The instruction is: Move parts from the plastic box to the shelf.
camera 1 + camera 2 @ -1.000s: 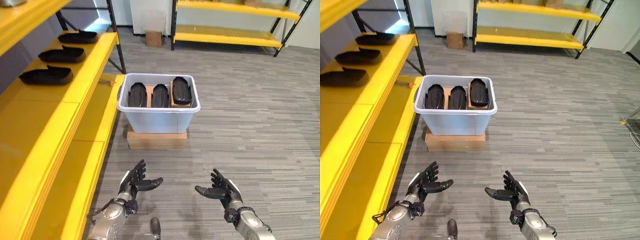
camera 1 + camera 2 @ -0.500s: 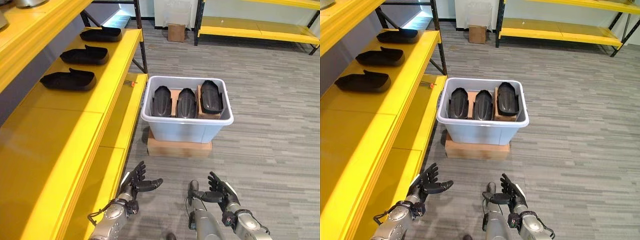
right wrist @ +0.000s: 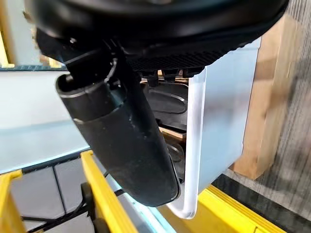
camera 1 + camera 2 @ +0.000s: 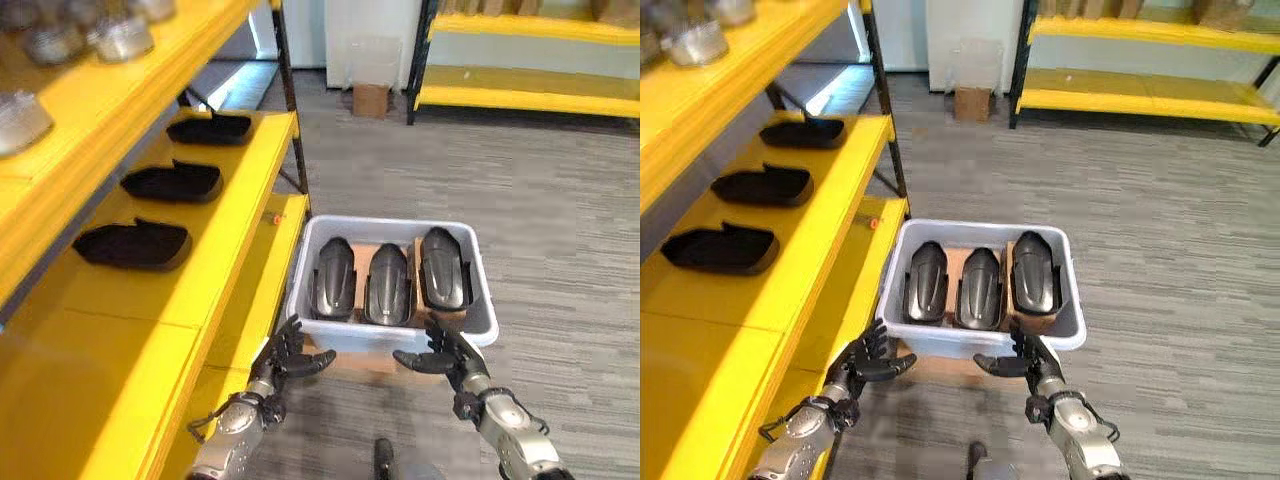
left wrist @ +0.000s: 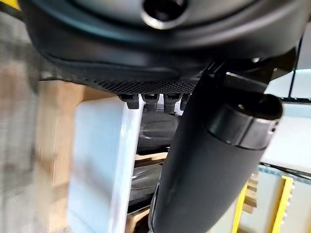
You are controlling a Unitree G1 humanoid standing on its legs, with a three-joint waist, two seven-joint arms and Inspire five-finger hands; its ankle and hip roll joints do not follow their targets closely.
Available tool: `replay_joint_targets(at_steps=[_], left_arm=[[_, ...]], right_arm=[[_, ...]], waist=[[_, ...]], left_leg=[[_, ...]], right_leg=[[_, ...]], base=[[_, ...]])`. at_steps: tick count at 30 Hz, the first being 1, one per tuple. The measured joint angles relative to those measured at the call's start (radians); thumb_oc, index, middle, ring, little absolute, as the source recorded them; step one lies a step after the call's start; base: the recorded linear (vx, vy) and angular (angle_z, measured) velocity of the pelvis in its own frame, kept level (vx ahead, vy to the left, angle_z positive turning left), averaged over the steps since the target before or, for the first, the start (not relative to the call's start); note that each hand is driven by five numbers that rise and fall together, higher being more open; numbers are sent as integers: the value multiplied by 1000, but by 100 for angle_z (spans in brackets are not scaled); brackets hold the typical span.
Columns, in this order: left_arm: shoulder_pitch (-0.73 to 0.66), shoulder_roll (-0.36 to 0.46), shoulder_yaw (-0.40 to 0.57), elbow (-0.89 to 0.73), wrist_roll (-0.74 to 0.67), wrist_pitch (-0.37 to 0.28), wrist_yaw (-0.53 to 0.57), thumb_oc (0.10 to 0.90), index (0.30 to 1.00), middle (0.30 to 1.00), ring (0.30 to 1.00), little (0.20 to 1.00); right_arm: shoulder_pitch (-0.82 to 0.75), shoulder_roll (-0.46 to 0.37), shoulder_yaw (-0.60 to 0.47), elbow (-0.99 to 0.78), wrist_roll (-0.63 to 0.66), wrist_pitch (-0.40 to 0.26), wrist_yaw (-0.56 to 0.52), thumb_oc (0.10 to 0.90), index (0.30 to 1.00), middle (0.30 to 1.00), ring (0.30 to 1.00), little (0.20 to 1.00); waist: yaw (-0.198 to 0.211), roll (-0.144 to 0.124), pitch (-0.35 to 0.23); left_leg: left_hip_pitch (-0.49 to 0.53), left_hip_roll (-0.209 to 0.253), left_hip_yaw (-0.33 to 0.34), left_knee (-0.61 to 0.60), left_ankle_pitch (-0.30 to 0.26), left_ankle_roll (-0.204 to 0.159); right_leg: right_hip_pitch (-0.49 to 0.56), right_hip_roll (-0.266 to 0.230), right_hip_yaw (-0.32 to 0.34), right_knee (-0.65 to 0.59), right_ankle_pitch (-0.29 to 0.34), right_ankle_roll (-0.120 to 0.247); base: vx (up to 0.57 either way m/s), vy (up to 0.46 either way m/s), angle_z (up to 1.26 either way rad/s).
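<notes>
A pale plastic box (image 4: pixel 390 222) stands on a flat cardboard block (image 4: pixel 365 362) on the floor. It holds three black moulded parts (image 4: pixel 333 280) (image 4: pixel 387 285) (image 4: pixel 443 268) side by side. My left hand (image 4: pixel 283 362) and right hand (image 4: pixel 452 362) are both open and empty, fingers spread, just before the box's near wall at its two corners. The left wrist view has the box wall (image 5: pixel 97 160) close past the thumb (image 5: pixel 204 165). The right wrist view has the box rim (image 3: pixel 194 145) close too. Three more black parts (image 4: pixel 132 245) (image 4: pixel 172 182) (image 4: pixel 210 128) lie on the yellow shelf (image 4: pixel 230 250) to the left.
The shelf's upper board (image 4: pixel 150 60) carries silvery parts (image 4: pixel 120 35). A black shelf post (image 4: pixel 293 130) rises behind the box's left corner. A lower yellow board (image 4: pixel 262 290) runs beside the box. A small carton (image 4: pixel 372 100) and another yellow rack (image 4: pixel 520 95) stand far back.
The camera has moved up to the box, which now looks nearer and lower in view. Both hands, earlier over bare floor short of it, now reach its near wall, still open.
</notes>
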Motion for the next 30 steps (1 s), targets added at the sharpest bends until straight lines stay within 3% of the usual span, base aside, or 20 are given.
replay_joint_targets(at_steps=[1,2,5,6,8,9,10,11,12,13,14,15,16,18,22,23,30], left_arm=[[3,-12,13,7,0,2,3,900,1000,1000,1000,1000],[13,-13,15,8,-1,6,4,900,1000,1000,1000,1000],[17,-8,15,3,-1,8,1,900,1000,1000,1000,1000],[21,-11,15,1,-1,8,1,900,1000,1000,1000,1000],[33,-11,13,2,-1,12,0,900,1000,1000,1000,1000],[37,-11,16,3,-1,13,3,900,1000,1000,1000,1000],[41,-13,19,3,-1,8,2,900,1000,1000,1000,1000],[46,-14,19,4,-1,8,1,900,1000,1000,1000,1000],[53,-17,14,7,0,9,3,900,1000,1000,1000,1000],[62,-20,14,4,0,8,3,900,1000,1000,1000,1000],[64,-18,15,7,0,8,7,900,1000,1000,1000,1000],[64,4,15,3,0,8,7,900,1000,1000,1000,1000],[64,8,16,2,0,9,7,900,1000,1000,1000,1000],[51,21,15,-3,0,9,5,900,1000,1000,1000,1000],[37,42,15,-6,0,8,5,900,1000,1000,1000,1000],[35,34,14,-6,0,8,6,900,1000,1000,1000,1000],[57,22,-8,-32,0,9,0,900,1000,1000,1000,1000]], right_arm=[[0,-7,3,8,0,4,1,900,1000,1000,1000,1000],[3,-5,2,11,0,10,-11,900,1000,1000,1000,1000],[9,0,4,9,0,20,-23,900,1000,1000,1000,1000],[9,-1,0,6,0,20,-24,900,1000,1000,1000,1000],[7,-1,-4,5,0,17,-24,900,1000,1000,1000,1000],[9,2,1,5,0,16,-25,900,1000,1000,1000,1000],[7,-5,2,3,0,12,-25,900,1000,1000,1000,1000],[6,-10,2,3,0,10,-25,900,1000,1000,1000,1000],[12,-21,-3,6,-1,9,-28,900,1000,1000,1000,1000],[19,-34,-1,6,-1,10,-26,900,1000,1000,1000,1000],[31,-22,0,11,-2,12,-27,900,1000,1000,1000,1000],[64,-5,-4,0,-3,10,-20,900,1000,1000,1000,1000],[73,3,-3,-1,-3,10,-18,900,1000,1000,1000,1000],[79,16,0,0,-3,15,-15,900,1000,1000,1000,1000],[74,44,3,-2,-3,17,-6,900,1000,1000,1000,1000],[74,43,3,-1,-3,17,-6,900,1000,1000,1000,1000],[63,31,-1,-2,-3,18,-10,900,1000,1000,1000,1000]], waist=[[22,4,1],[14,15,2],[28,-46,39],[42,-64,51],[43,-52,54],[52,-46,54],[70,-21,53],[70,-6,51],[61,36,52],[64,62,50],[63,45,50],[62,13,40],[62,-6,29],[49,-13,30],[44,-8,29],[43,-4,29],[41,4,28]], left_leg=[[-39,-5,-9,113,3,4],[-91,-4,-31,210,6,9],[-192,-39,-25,255,-99,69],[-232,-28,3,183,-119,94],[-292,12,-3,89,-111,94],[-308,37,-3,-23,-100,94],[-258,43,-100,-311,-59,75],[-249,43,-125,-412,-37,80],[-233,39,-126,-472,12,101],[-218,40,-131,-464,72,115],[-208,27,-122,-448,104,103],[-182,-11,-81,-489,104,121],[-167,-26,-69,-513,119,129],[-129,-60,-58,-571,153,167],[-98,-72,-36,-594,140,193],[-96,-75,-38,-594,139,194],[-87,-61,-4,-594,128,176]], right_leg=[[26,7,16,-33,-25,8],[41,16,26,-41,-31,1],[106,-34,84,-92,-39,5],[132,-59,83,-116,-26,23],[166,-63,82,-137,-24,30],[191,-59,94,-153,-32,51],[192,-55,126,-149,-46,78],[195,-54,137,-148,-53,89],[228,-46,163,-150,-71,123],[237,-27,184,-141,-89,152],[241,-53,200,-127,-114,168],[248,-104,195,-122,-123,174],[253,-124,194,-129,-123,179],[245,-161,175,-117,-113,201],[234,-152,184,-177,-93,217],[240,-150,186,-176,-82,230],[241,-139,203,-178,-75,228]], base=[[174,-115,-64],[139,-79,-57],[122,-15,-19],[137,46,-19],[219,96,-24],[198,101,-57],[153,82,-68],[146,85,-76],[110,77,-58],[102,127,-62],[121,192,-48],[125,215,-31],[76,168,-17],[54,117,-11],[27,130,-12],[18,85,-4],[10,96,-10]])
